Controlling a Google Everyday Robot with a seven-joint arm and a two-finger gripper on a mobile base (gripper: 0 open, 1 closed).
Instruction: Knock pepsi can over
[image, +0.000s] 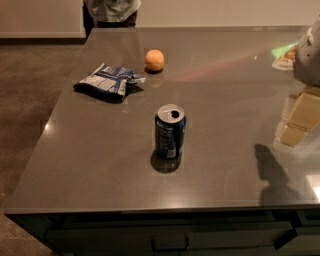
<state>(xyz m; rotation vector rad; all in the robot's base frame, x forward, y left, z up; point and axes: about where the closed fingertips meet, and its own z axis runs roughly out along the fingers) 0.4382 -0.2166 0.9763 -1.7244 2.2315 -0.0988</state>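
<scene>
In the camera view, a pale grey shape cut off by the right edge is taken to be the hand, held over the far right part of the surface; how far it is opened cannot be told, and nothing is seen to be held by it. The pepsi can is found well to the left of the hand and nearer the front edge, apart from everything else. It is stood upright, its long axis vertical, with the silver top and its dark opening turned upward and the dark blue side with pale markings shown to the camera. A dim reflection of the can is seen on the surface at its base. Farther left of the hand and beyond the can, a crumpled blue-and-white snack bag is laid flat, and an orange is set just beside it on the side nearer the hand. At the lower end of the hand, its tan fingers are seen, and a dark shadow is cast nearer the front. The surface is dark grey and glossy, with a drawer handle fitted below its front edge. Brown floor is seen to the left, a pale wall behind, and a person at the far edge.
</scene>
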